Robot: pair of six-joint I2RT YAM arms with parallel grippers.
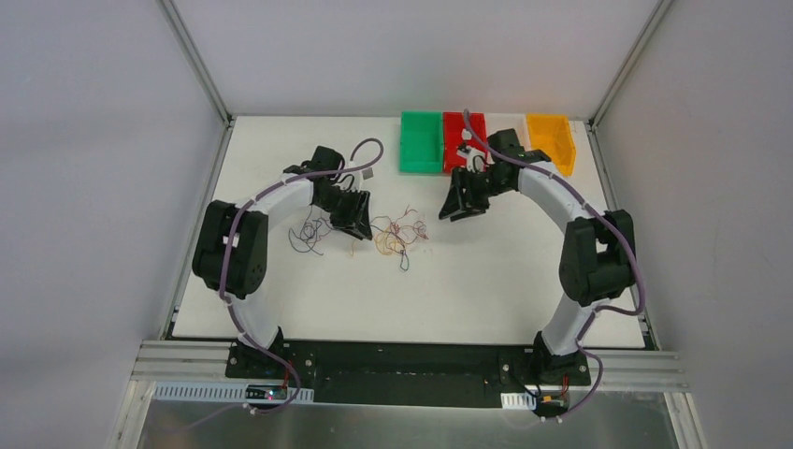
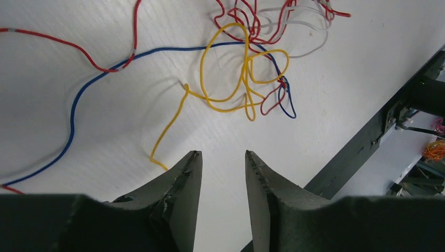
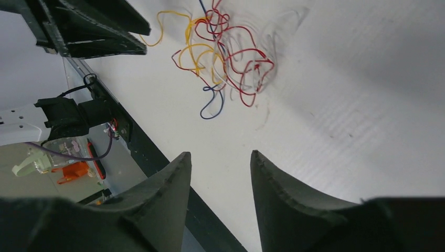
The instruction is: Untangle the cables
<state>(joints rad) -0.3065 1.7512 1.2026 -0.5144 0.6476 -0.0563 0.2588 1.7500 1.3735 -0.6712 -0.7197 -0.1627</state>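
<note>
Cables (image 1: pixel 397 234) are seen loosely tangled on the white table (image 1: pixel 524 281), on the arm-base side of the green bin (image 1: pixel 421 142) and slightly left of it. More strands are scattered further left of the bin. Left gripper (image 2: pixel 221 153) is held over the strands, left of the bin, jaws partly spread, nothing pinched. Right gripper (image 3: pixel 220 154) is held right of the bin, toward the bases, jaws likewise parted and empty.

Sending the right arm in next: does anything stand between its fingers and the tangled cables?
Nothing visible does. Only bare table lies between the right gripper and the cables. The left gripper sits beside the tangle, off that line.
</note>
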